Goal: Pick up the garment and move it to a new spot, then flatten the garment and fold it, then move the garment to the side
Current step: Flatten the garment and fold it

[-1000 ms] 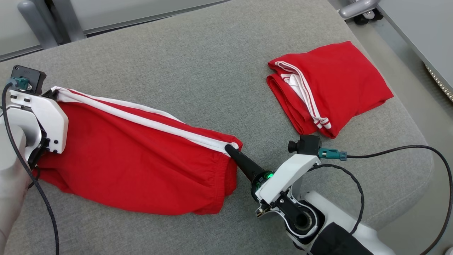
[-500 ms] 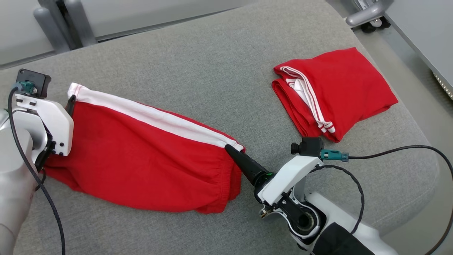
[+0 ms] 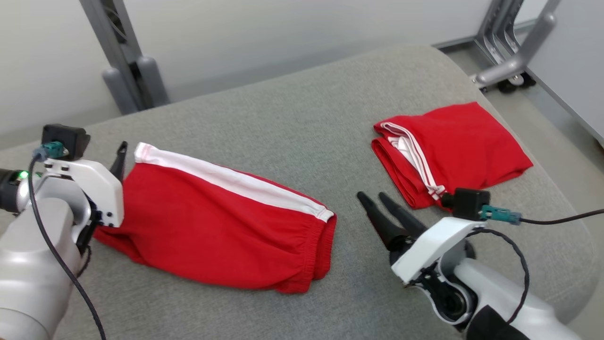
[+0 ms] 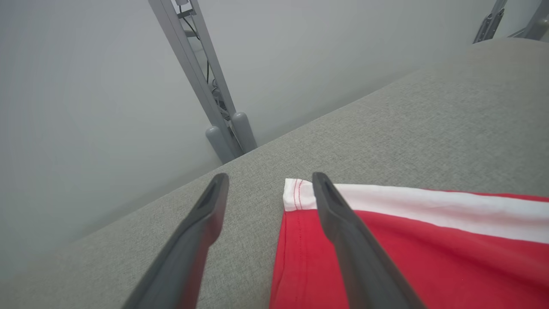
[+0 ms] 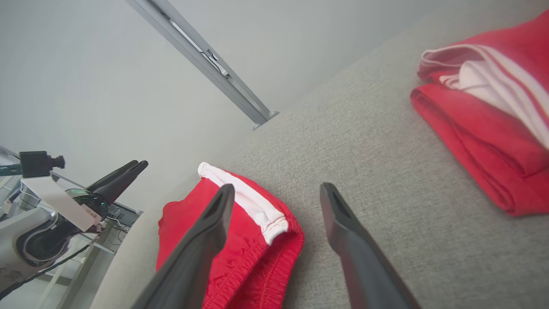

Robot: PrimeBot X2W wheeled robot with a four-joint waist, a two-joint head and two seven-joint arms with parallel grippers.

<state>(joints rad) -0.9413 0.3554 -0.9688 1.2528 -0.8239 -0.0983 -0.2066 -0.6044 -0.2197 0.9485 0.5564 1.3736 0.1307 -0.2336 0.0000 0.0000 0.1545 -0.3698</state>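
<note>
left pincer (image 4: 270, 177) and right pincer (image 3: 372, 195) spread, garment (image 3: 222, 222) lengthwise between, waistband (image 3: 324, 238) rightward

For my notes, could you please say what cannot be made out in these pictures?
Head view: the left arm hides the left end of the spread garment.
Right wrist view: the right edge cuts off the folded garment.
Left wrist view: the spread garment runs off the bottom.
</note>
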